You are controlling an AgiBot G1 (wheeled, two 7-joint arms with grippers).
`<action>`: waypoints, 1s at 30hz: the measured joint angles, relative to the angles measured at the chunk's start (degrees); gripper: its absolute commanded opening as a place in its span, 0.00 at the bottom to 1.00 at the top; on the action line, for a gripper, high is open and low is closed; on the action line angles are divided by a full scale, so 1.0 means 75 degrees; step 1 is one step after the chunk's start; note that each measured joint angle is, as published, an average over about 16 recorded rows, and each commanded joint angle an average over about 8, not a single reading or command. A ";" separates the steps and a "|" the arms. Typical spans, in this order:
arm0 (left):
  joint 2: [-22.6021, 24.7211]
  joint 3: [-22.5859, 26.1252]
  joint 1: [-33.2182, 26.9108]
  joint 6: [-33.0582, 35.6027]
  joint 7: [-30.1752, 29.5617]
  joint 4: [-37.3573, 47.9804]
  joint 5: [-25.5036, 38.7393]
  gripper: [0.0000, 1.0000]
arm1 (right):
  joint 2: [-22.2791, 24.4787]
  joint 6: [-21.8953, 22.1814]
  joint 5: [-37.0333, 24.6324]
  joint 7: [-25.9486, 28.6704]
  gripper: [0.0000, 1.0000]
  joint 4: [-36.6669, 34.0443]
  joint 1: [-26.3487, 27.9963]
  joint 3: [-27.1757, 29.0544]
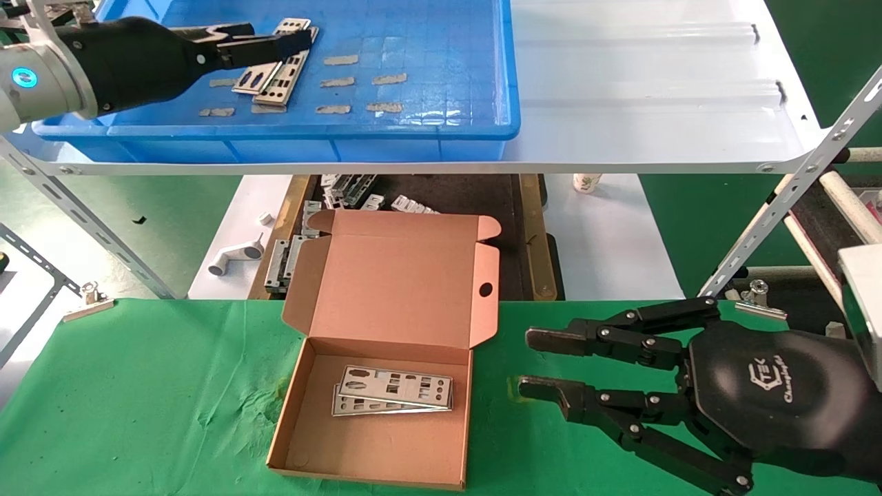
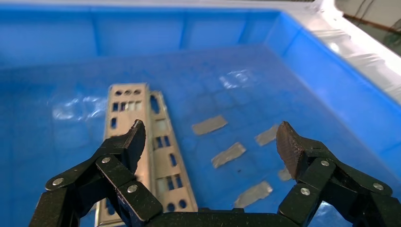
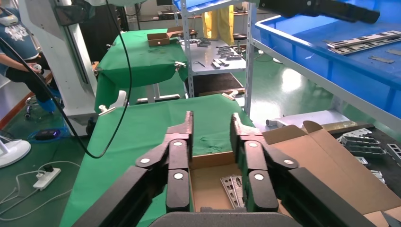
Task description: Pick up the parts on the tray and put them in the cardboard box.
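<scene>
The blue tray (image 1: 441, 131) sits on the white shelf at the back left. Silvery punched parts (image 1: 275, 76) lie overlapping on its floor. My left gripper (image 1: 282, 36) hovers just above them, open; in the left wrist view one of its fingers (image 2: 127, 146) is over the parts (image 2: 158, 142), and nothing is held by the gripper (image 2: 210, 135). The open cardboard box (image 1: 303, 441) stands on the green cloth with two parts (image 1: 393, 389) inside. My right gripper (image 1: 532, 365) rests open and empty to the right of the box, and the right wrist view shows the gripper (image 3: 211, 124) facing the box (image 3: 208, 184).
Tan tape patches (image 1: 358, 81) dot the tray floor. Below the shelf lie grey brackets (image 1: 344, 189) and a white pipe-like piece (image 1: 234, 258). A slanted shelf strut (image 1: 792, 186) stands at the right, and metal clips (image 1: 89, 300) (image 1: 758, 303) hold the cloth.
</scene>
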 measured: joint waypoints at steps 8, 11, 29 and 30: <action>0.0343 0.0121 -0.0486 -0.0265 0.0418 0.1143 0.0221 0.98 | 0.0000 0.0000 0.0000 0.0000 0.00 0.0000 0.0000 0.0000; 0.0428 0.0138 -0.0586 -0.0383 0.0606 0.1394 0.0260 0.77 | 0.0000 0.0000 0.0000 0.0000 0.00 0.0000 0.0000 0.0000; 0.0724 0.0144 -0.0726 -0.0870 0.1353 0.2084 0.0300 0.00 | 0.0000 0.0000 0.0001 0.0000 0.00 0.0000 0.0000 -0.0001; 0.0738 0.0141 -0.0724 -0.0895 0.1377 0.2101 0.0297 0.00 | 0.0000 0.0000 0.0001 0.0000 0.00 0.0000 0.0000 -0.0001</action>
